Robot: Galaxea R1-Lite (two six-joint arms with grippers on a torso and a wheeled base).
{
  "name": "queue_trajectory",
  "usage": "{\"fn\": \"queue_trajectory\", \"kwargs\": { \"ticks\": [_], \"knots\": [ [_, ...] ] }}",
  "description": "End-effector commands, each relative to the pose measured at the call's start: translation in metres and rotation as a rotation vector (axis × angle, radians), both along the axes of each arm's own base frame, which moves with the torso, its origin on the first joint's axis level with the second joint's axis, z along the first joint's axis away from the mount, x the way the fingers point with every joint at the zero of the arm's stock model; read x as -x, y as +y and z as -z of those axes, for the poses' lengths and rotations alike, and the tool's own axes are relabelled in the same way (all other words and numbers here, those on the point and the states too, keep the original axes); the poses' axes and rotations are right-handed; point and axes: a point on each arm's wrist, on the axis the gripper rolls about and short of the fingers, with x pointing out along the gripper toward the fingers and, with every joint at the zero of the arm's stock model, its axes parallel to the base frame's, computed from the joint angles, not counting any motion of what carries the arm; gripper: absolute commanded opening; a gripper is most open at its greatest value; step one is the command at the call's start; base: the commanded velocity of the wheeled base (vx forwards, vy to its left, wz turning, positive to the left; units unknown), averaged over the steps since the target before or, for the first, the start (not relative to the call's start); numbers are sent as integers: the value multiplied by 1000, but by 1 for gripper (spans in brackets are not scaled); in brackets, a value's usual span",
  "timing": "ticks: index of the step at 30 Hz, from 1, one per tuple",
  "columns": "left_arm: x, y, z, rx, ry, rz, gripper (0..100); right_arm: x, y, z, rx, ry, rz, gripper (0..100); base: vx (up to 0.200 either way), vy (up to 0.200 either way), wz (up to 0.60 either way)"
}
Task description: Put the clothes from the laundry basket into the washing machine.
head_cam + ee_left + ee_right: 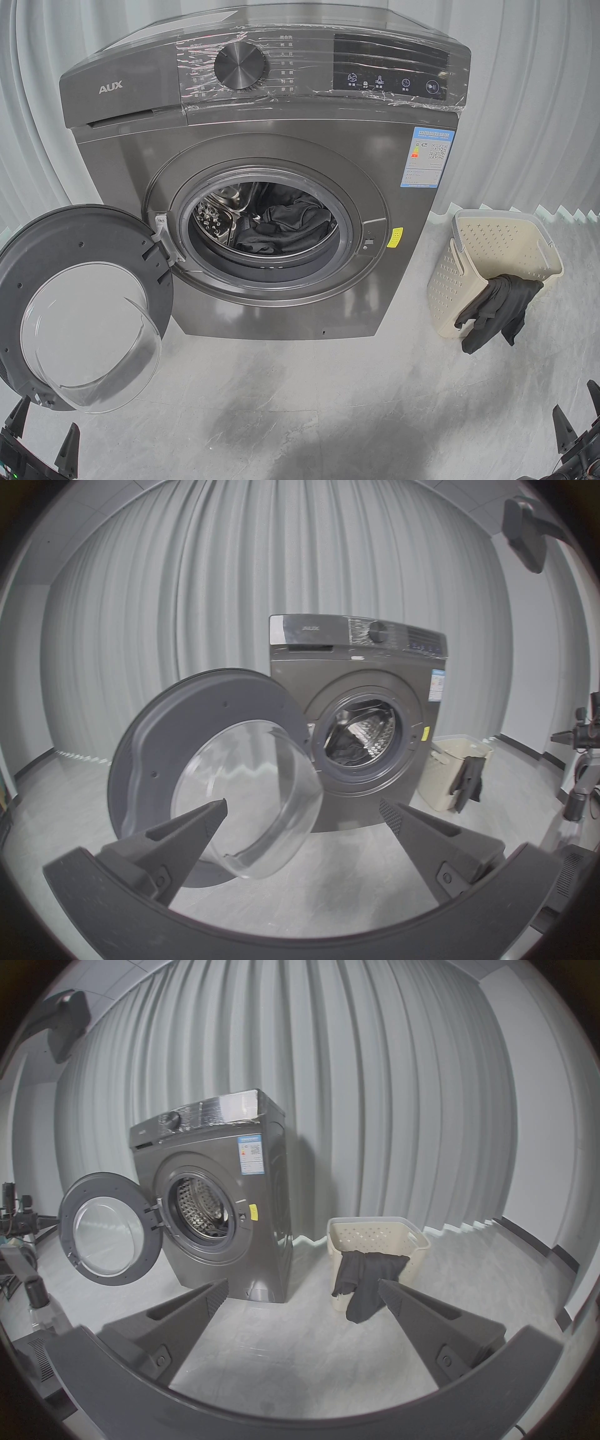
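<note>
On the grey floor point(325, 400), before a pale pleated curtain point(537, 125), the washing machine point(269, 134) stands with its round door point(75, 250) swung wide open toward the robot's left, the clear bowl of the window facing outward. Clear film covers the control panel around the dial point(240, 65). Inside the drum point(212, 215) a dark garment point(290, 225) lies bunched at the bottom, toward the right side of the opening. To the right of the machine, near it but not touching, the cream perforated laundry basket point(494, 240) sits on the floor. A second garment point(500, 306), also dark, is draped over the basket's front rim and hangs down the outer wall, its lower end close to the floor. The left gripper point(48, 414) hovers low at the robot's left, in front of the open door, with its two fingers spread wide and nothing between them. The right gripper point(574, 397) hovers low at the robot's right, on the near side of the basket and well apart from it, its fingers likewise spread and empty.
</note>
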Motion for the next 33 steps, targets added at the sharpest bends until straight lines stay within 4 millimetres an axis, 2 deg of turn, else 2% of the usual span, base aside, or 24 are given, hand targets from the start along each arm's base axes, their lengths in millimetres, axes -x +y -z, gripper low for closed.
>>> {"fn": "queue_trajectory", "kwargs": {
  "ticks": [1,7,15,33],
  "knots": [
    [4,-2,9,-13,-24,54,100,4,1,6,23,-49,81,100,0,0,0],
    [4,-1,14,15,26,7,100,4,1,9,12,22,54,100,0,0,0],
    [4,0,13,19,23,6,100,4,1,9,7,-12,54,100,0,0,0],
    [4,0,13,42,24,0,100,4,1,9,10,-10,48,100,0,-200,0]
  ]
}}
